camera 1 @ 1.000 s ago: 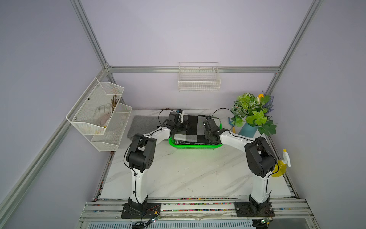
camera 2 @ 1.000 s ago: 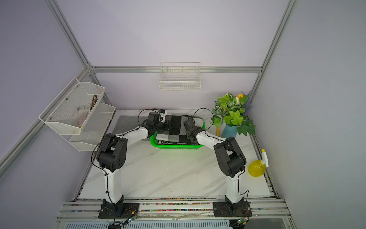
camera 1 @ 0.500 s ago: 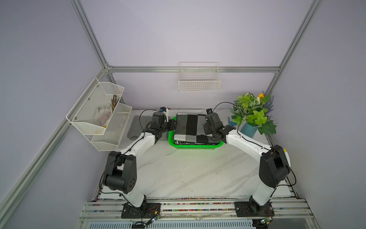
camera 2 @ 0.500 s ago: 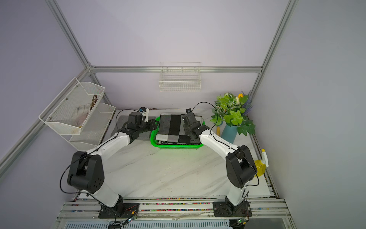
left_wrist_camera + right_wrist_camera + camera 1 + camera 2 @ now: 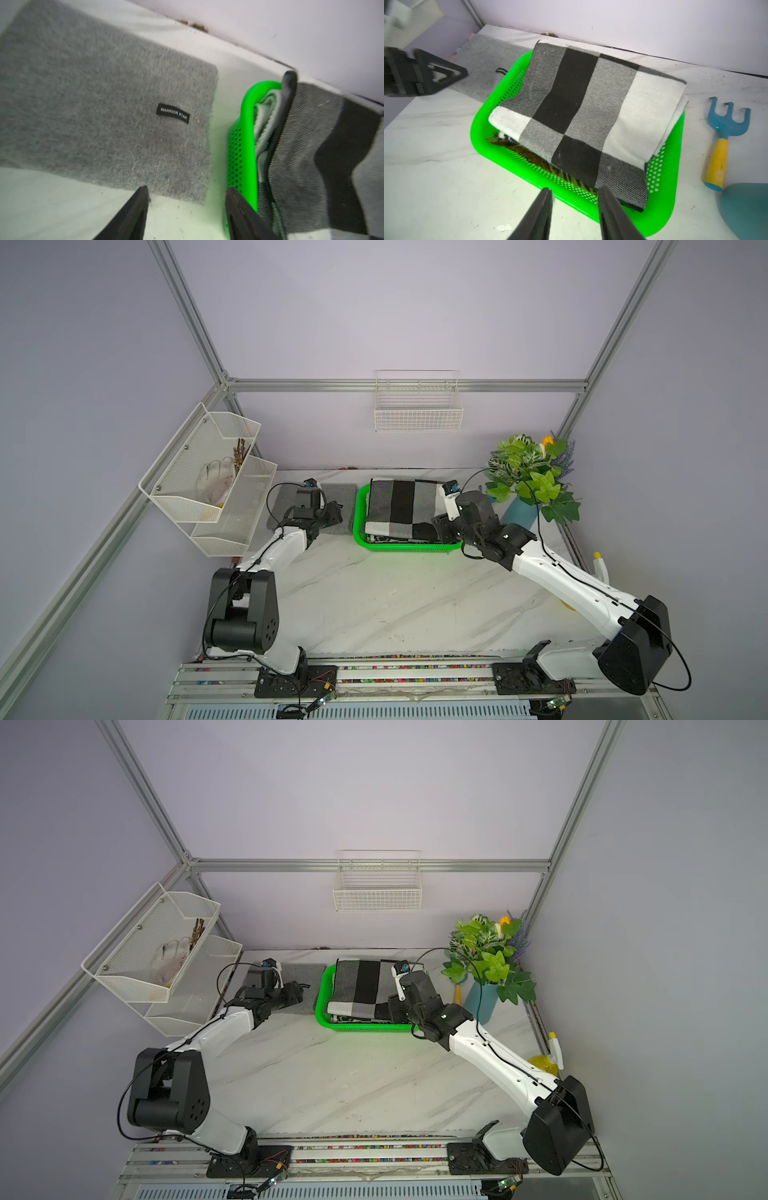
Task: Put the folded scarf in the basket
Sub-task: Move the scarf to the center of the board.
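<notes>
Near the middle of both top views, the folded scarf (image 5: 399, 506), a woven cloth of black, grey and white checks, lies inside the bright green perforated plastic basket (image 5: 407, 548). In the right wrist view its fringe rests on the basket floor at the lower side of the frame, while its upper edge covers the rim there and seems to ride on it.

So the placing looks done. What is left, I judge, is for the arms to draw off, and perhaps a nudge to seat that edge.

Neither claw has hold of anything. The right gripper (image 5: 575, 189) hangs over the basket's lower rim with its jaws parted and nothing between them. The left gripper (image 5: 187, 189) stands just left of the basket, jaws wide apart and empty, over a flat grey felt mat (image 5: 104, 99) with a small black label.

Everything sits on a white marble-patterned tabletop (image 5: 374, 605). A blue and yellow toy garden fork (image 5: 720, 145) and a leafy plant in a blue vase (image 5: 532, 481) stand right of the basket, and a yellow spray bottle (image 5: 544, 1063) sits at the right edge. Pale lilac walls carry a white wire wall basket (image 5: 417, 414) and a white mesh two-tier rack (image 5: 208, 472).
</notes>
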You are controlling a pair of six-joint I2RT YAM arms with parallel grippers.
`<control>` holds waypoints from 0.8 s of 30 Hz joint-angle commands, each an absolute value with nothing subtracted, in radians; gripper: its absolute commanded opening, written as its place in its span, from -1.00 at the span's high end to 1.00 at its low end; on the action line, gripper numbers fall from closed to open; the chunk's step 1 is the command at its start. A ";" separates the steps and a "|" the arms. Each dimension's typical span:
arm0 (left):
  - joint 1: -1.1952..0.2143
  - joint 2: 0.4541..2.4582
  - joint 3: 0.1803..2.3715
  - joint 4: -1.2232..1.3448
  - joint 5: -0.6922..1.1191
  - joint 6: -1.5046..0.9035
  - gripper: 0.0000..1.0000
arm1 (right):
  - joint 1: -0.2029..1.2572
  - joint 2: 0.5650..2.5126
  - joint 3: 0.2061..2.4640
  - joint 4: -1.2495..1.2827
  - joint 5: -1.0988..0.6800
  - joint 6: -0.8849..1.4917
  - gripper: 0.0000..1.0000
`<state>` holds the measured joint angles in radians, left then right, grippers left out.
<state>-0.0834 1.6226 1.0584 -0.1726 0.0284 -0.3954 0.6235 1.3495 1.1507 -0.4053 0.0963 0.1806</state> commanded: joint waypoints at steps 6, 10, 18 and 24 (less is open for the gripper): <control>-0.076 1.822 1.219 -0.136 -0.009 -0.285 -0.48 | 0.658 1.276 1.092 -0.364 0.041 0.216 0.17; -0.085 1.845 1.187 -0.004 0.015 -0.265 -0.50 | 0.663 1.262 1.074 -0.354 0.054 0.216 0.17; -0.108 1.956 1.294 -0.112 0.051 -0.260 -0.54 | 0.668 1.266 1.072 -0.357 0.059 0.216 0.17; -0.130 1.978 1.309 -0.193 0.031 -0.244 -0.54 | 0.670 1.247 1.060 -0.351 0.076 0.216 0.17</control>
